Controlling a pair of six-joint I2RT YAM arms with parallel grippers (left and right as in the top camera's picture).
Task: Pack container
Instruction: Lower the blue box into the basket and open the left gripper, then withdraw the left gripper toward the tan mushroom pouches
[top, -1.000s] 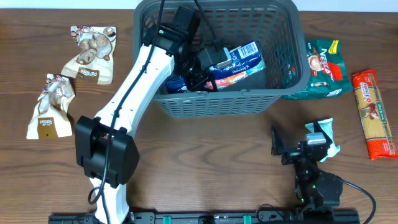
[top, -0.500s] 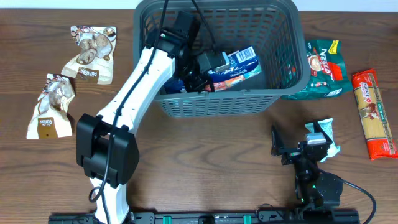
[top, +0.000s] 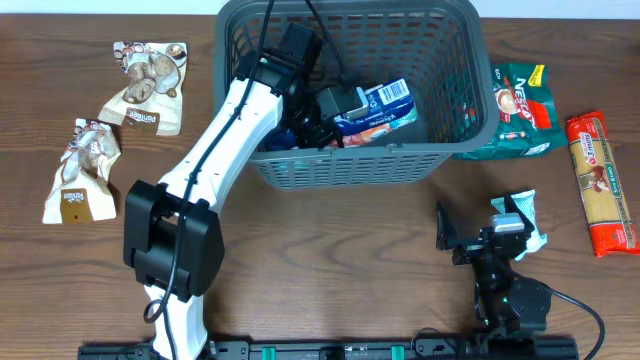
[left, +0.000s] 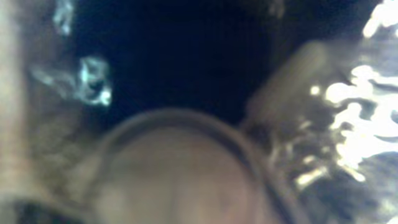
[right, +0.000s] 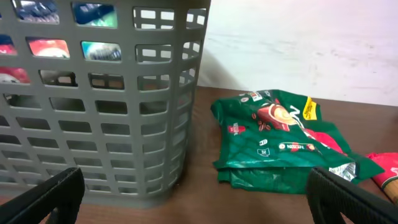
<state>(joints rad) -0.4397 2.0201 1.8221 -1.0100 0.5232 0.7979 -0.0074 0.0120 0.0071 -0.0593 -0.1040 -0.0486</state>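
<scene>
The container, a large dark grey basket (top: 350, 172) with lattice walls, stands at the back centre of the table. It fills the left of the right wrist view (right: 93, 124). My left gripper (top: 328, 108) reaches down inside it and is opening at a blue packet (top: 380, 105) that lies tilted in the basket. The left wrist view is a close blur. My right gripper (top: 483, 225) is held above the table at the front right, open and empty (right: 199, 202), facing the basket's right wall.
A green coffee packet (top: 520, 110) lies against the basket's right side (right: 280, 137). A red pasta packet (top: 600, 180) lies at the far right. A white-teal packet (top: 527, 215) lies by the right gripper. Two beige mushroom packets (top: 150, 85) (top: 82, 170) lie at the left.
The left gripper has opened a little and the blue packet has shifted slightly left and down inside the basket. The right arm has not moved.
</scene>
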